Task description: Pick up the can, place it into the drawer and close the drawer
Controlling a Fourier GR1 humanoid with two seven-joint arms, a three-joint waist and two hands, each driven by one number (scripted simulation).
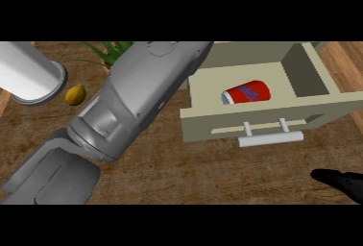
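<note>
Drawer (312, 103) at 2 o'clock, pulled open, cream walls, its front face turned toward 5 o'clock. Can (247, 92) lies inside it on its side, red with a pale end, that end pointing toward 9 o'clock; it rests on the drawer floor near the front wall, nothing gripping it. Handle (271, 138), a pale bar on two short posts, sticks out from the drawer front at about 4 o'clock from the can. Left forearm (135, 96), grey, crosses the view from 7 o'clock up to 12 o'clock, its upper end just beside the drawer's back left corner; left hand lies out of view past the top, so its state cannot be told. Right hand (342, 182), black, shows only partly at 4 o'clock by the view's edge, low over the wooden counter (212, 173), well apart from the handle; whether it is open or closed cannot be told. White cylinder (28, 72) stands at 10 o'clock, yellow-brown rounded object (76, 94) just beside it. Green leaves (110, 50) at 11 o'clock, partly behind the forearm.
</note>
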